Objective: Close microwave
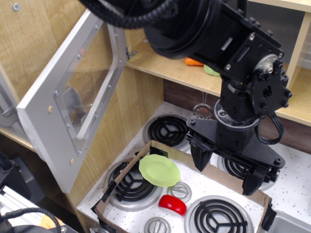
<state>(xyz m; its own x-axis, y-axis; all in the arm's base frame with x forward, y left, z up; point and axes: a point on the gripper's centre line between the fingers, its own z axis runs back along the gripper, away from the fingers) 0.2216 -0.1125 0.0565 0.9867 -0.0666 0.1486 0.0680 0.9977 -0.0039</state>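
Note:
The microwave door (43, 114), a flat grey panel with a clear window (90, 85), stands swung open at the left, hinged near the wooden shelf edge. Its grey handle (73, 104) shows through the window. The wooden box of the microwave is partly behind my arm at the upper centre and right. My black gripper (226, 171) hangs over the toy stove to the right of the door, apart from it. Its two fingers (199, 158) are spread wide with nothing between them.
A white toy stovetop (291, 189) with several black coil burners lies below. A cardboard frame (141, 154) on it holds a green plate (159, 170), a red item (172, 204) and a silver knob (181, 191). Orange (193, 62) and green (211, 71) items sit on the wooden shelf.

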